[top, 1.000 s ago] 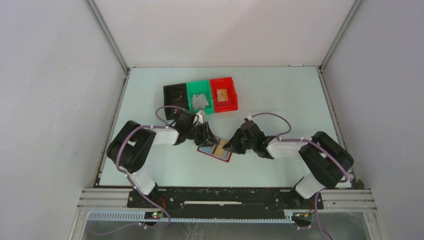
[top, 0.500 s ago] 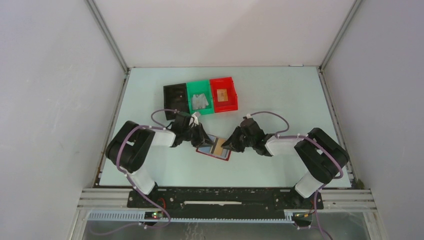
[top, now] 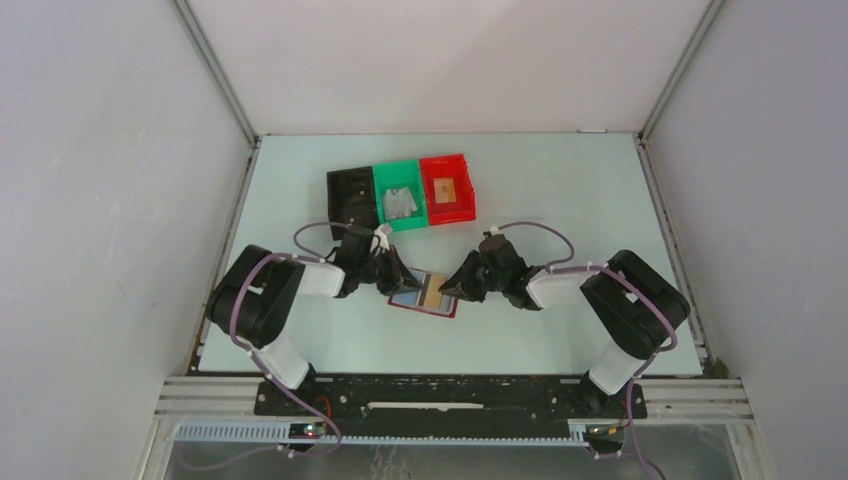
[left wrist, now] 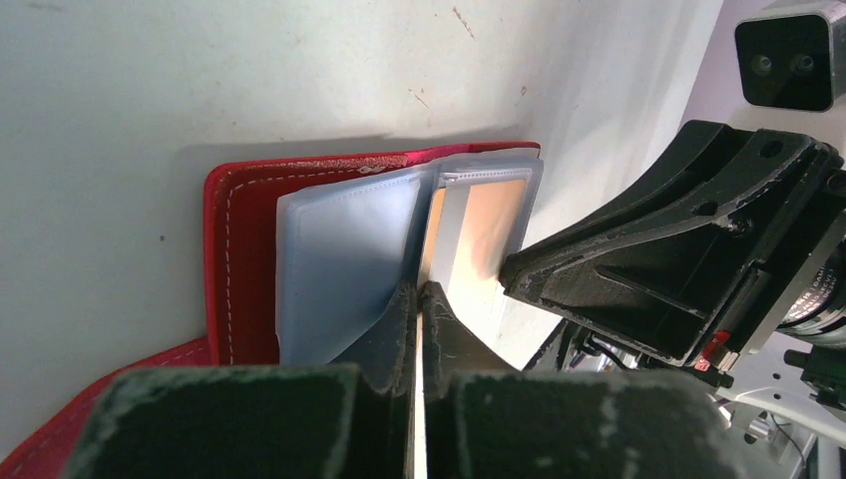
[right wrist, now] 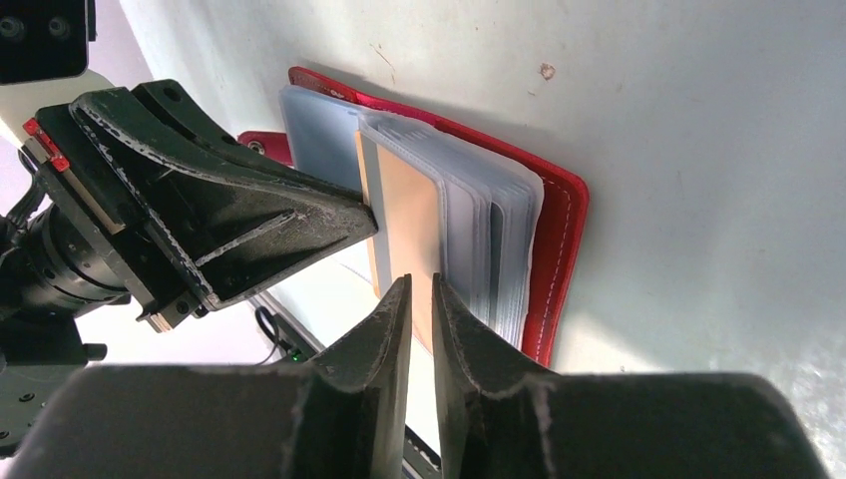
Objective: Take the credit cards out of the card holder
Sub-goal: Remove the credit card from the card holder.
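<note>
Top external view: the open red wallet [top: 423,297] lies flat on the desk [top: 560,190], near the middle, between the two hands. Over the past second the left hand [top: 392,280] has moved slightly to the left and closed beside a pale blue sleeve [top: 408,296]. The wallet has shifted slightly left and farther away with it. The right hand [top: 447,289] has followed and remains at the wallet's right edge. No card has come free in that time, so the work appears to be at the stage of spreading the pages.

In the left wrist view, the left hand's fingers are pressed together at the fold between the blue sleeve and a tan card [left wrist: 494,230]. A thin pale edge runs between them, but whether it is a card or a plastic page cannot be told. In the right wrist view, the right hand is all but closed, with only a slit between its fingers. Its tips sit over the tan card and nothing is visibly held.

At the far side three bins stand in a row: black [top: 350,193], green [top: 385,180] and red [top: 465,190]. The green bin holds something grey [top: 400,202] and the red bin something tan [top: 447,190], possibly cards already removed. The desk is pale and matte, with small scuffs and specks. Plain white panels [top: 450,60] in a metal frame wall it on three sides.
</note>
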`<move>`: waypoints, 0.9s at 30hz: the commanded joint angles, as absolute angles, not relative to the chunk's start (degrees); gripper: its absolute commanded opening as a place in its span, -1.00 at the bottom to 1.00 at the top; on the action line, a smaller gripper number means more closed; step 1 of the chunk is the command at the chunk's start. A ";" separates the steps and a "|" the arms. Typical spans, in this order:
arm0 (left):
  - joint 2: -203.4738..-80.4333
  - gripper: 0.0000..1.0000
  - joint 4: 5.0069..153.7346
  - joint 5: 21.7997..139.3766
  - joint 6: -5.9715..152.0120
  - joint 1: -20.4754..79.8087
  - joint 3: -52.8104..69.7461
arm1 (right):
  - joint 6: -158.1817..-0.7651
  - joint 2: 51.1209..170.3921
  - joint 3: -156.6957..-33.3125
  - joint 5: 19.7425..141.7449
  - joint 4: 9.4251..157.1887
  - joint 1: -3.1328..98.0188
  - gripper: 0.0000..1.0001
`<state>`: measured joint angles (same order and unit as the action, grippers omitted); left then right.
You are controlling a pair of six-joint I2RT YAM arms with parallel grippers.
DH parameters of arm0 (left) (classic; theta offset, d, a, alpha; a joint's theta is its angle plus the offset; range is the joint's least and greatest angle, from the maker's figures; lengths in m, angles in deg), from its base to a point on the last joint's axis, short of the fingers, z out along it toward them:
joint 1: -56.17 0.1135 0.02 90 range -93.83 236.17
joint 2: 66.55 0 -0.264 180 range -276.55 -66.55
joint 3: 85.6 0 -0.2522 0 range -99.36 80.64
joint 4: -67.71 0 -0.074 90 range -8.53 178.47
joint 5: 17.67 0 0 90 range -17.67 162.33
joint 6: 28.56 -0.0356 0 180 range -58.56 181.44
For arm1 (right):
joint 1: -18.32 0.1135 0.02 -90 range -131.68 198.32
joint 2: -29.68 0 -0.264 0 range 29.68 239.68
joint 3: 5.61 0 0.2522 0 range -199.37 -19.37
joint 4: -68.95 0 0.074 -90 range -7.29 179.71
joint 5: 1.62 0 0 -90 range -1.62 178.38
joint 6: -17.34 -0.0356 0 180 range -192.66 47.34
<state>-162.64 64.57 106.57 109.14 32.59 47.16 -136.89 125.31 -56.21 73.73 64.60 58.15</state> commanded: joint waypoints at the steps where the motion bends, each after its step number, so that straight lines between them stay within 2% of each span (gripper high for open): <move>1: -160.77 -1.00 64.36 107.70 109.43 33.01 48.46 | -136.12 129.15 -56.11 77.49 68.12 58.04 -0.56; 3: -160.70 -0.95 64.29 107.66 109.49 33.12 48.79 | -136.20 129.52 -56.08 77.40 68.12 58.04 -0.56; 7: -160.91 -0.54 62.77 108.32 110.13 33.27 49.41 | -136.20 129.85 -56.11 77.40 67.99 58.04 -0.56; 8: -160.94 -0.51 62.42 108.50 110.40 33.25 49.51 | -136.20 129.87 -56.11 77.41 68.00 58.04 -0.56; 10: -160.82 -0.52 62.00 108.54 110.61 33.32 49.76 | -136.20 129.95 -56.10 77.25 67.78 58.04 -0.56; 14: -160.34 -0.80 61.82 107.95 110.91 33.63 50.43 | -136.37 130.50 -56.05 76.90 67.06 58.04 -0.56; 16: -160.29 -0.85 61.65 107.86 111.01 33.96 50.77 | -136.54 130.84 -56.11 76.81 66.90 58.04 -0.56; 18: -160.11 -0.82 61.54 107.75 111.10 34.19 51.13 | -136.56 131.01 -56.11 76.73 66.89 58.04 -0.56; 22: -159.58 -0.43 61.09 107.37 111.30 34.41 51.69 | -136.47 131.01 -56.11 77.04 67.37 58.04 -0.57; 24: -159.27 -0.45 60.38 107.16 111.64 34.69 52.16 | -136.47 130.93 -56.11 77.04 67.42 58.04 -0.57; 27: -159.02 -0.61 58.91 107.24 112.42 35.02 52.74 | -136.38 131.01 -56.11 77.07 67.42 58.04 -0.57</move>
